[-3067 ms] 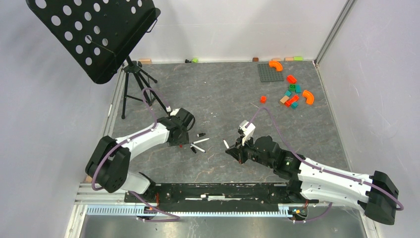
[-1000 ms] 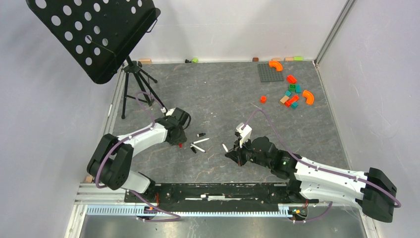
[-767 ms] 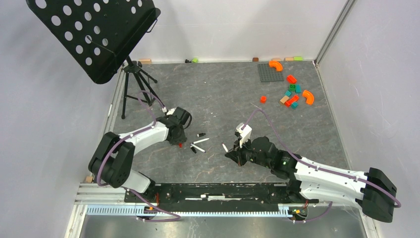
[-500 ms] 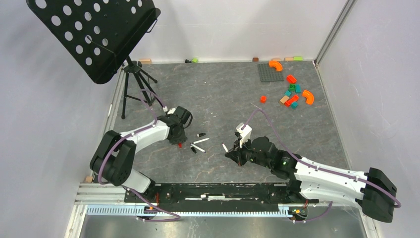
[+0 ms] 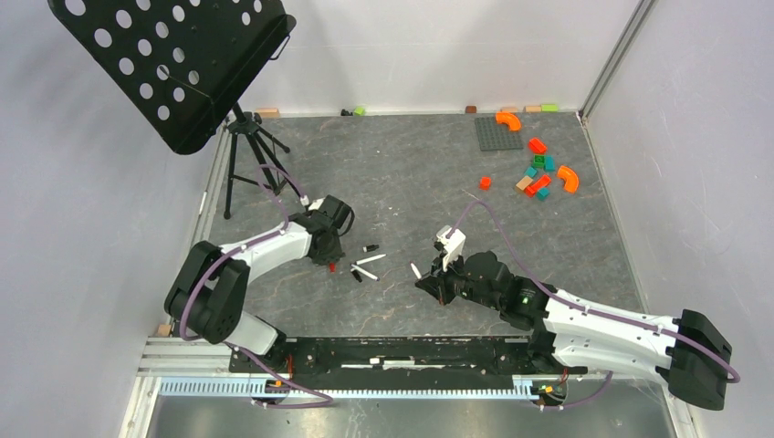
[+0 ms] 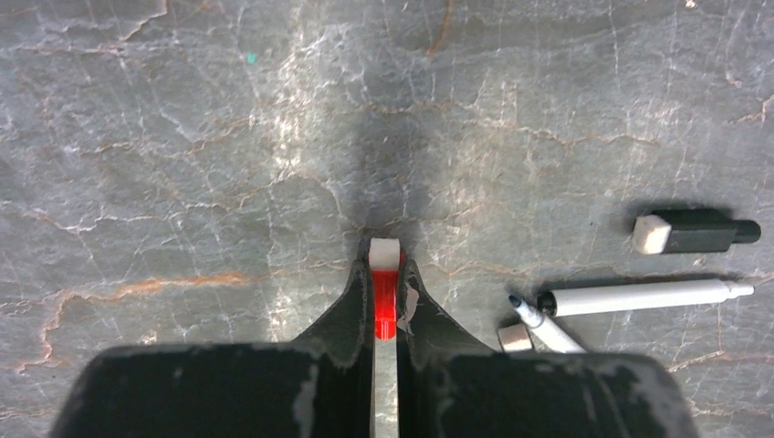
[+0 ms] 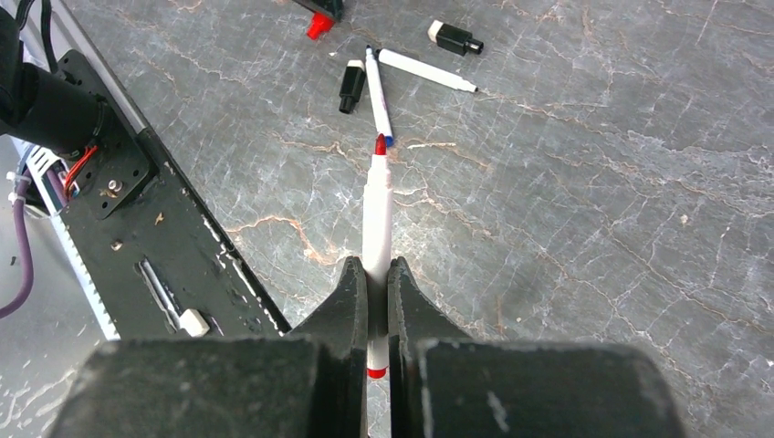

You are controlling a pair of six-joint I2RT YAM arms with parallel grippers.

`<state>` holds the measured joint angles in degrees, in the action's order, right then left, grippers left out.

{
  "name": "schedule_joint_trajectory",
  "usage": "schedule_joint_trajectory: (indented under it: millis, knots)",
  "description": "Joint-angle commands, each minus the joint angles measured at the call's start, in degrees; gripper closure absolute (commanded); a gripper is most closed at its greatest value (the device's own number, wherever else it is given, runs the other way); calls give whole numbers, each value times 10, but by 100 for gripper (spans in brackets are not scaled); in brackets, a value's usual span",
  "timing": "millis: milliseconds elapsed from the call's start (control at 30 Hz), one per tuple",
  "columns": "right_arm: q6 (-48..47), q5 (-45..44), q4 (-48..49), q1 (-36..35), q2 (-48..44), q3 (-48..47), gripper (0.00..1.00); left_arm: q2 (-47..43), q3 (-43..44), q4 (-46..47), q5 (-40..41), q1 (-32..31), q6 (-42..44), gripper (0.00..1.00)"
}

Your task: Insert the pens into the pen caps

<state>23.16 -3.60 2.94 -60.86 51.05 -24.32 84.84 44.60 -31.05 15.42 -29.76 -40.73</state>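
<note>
Overhead, the left gripper sits at nine o'clock of the loose pens on the table. Its wrist view shows the jaws pinched tight on the red cap. From the right wrist, the right gripper is clamped on the red-tipped pen, tip pointing to twelve o'clock.

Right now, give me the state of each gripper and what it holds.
Left gripper: closed on the red cap.
Right gripper: closed on the red-tipped pen.
</note>
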Motion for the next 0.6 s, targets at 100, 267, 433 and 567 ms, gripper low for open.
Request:
schedule_joint_trajectory:
  millis: [100, 267, 433, 567]
  knots:
    - [18, -42, 46, 0, -26, 1, 100, -104, -20, 1, 24, -8, 30, 98]
    - [28, -56, 76, 0, -42, 19, 100, -155, -29, 1, 17, -11, 32, 98]
    - [42, -73, 89, 0, -48, 17, 100, -201, -41, 1, 14, -11, 25, 98]
    - [42, -110, 90, -1, -54, 15, 100, -258, -62, 19, 10, -11, 26, 98]
